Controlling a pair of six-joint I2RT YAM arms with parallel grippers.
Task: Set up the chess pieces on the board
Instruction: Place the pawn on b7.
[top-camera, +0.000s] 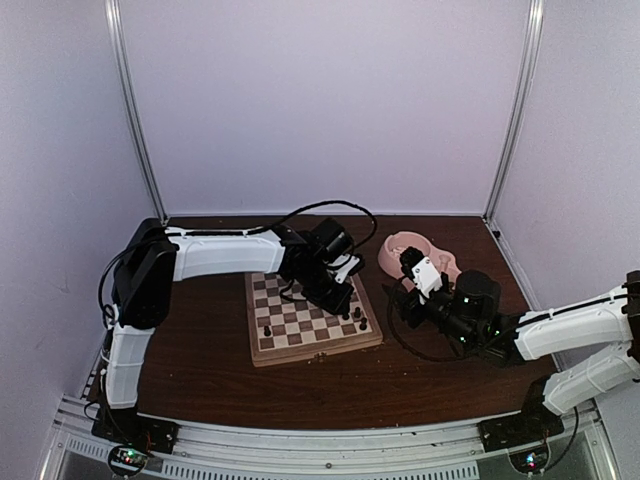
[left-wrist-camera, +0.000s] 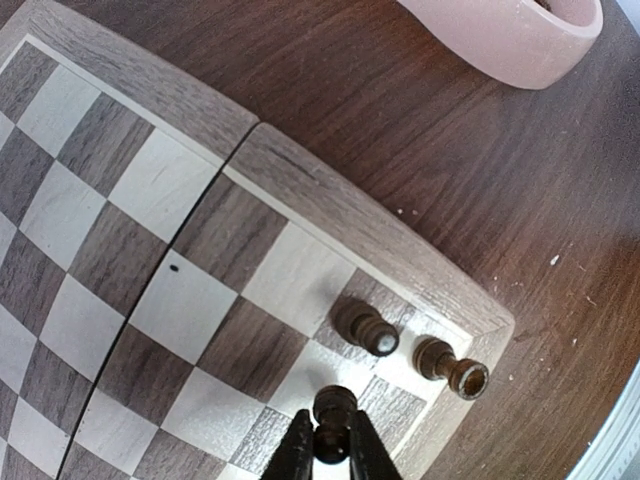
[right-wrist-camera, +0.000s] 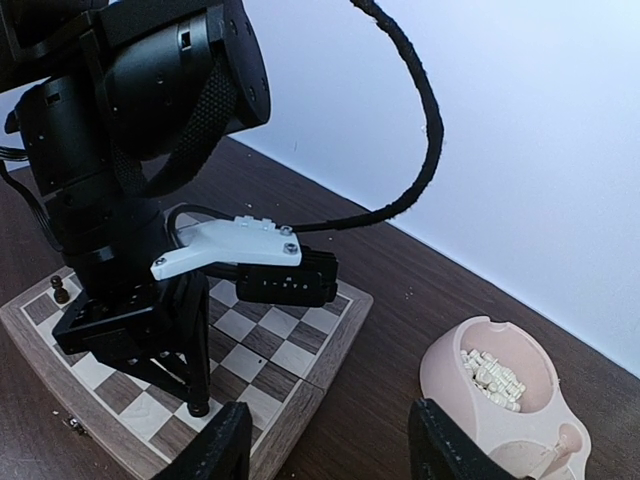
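The board (top-camera: 300, 335) lies at mid-table with a few dark chess pieces on it. In the left wrist view my left gripper (left-wrist-camera: 333, 440) is shut on a dark chess piece (left-wrist-camera: 334, 405) that stands on a square near the board's (left-wrist-camera: 200, 250) right corner. Two more dark pieces (left-wrist-camera: 365, 328) (left-wrist-camera: 450, 365) stand just beyond it along the edge. My right gripper (right-wrist-camera: 330, 450) hovers open and holds nothing, over the table between the board (right-wrist-camera: 280, 340) and the pink bowl. Cream pieces (right-wrist-camera: 490, 372) fill one half of that bowl.
The pink double bowl (top-camera: 405, 250) sits right of the board, its rim (left-wrist-camera: 510, 40) showing in the left wrist view. The left arm (right-wrist-camera: 130, 150) and its black cable (right-wrist-camera: 420, 150) loom over the board's right half. A lone dark piece (top-camera: 267, 330) stands near the board's front left.
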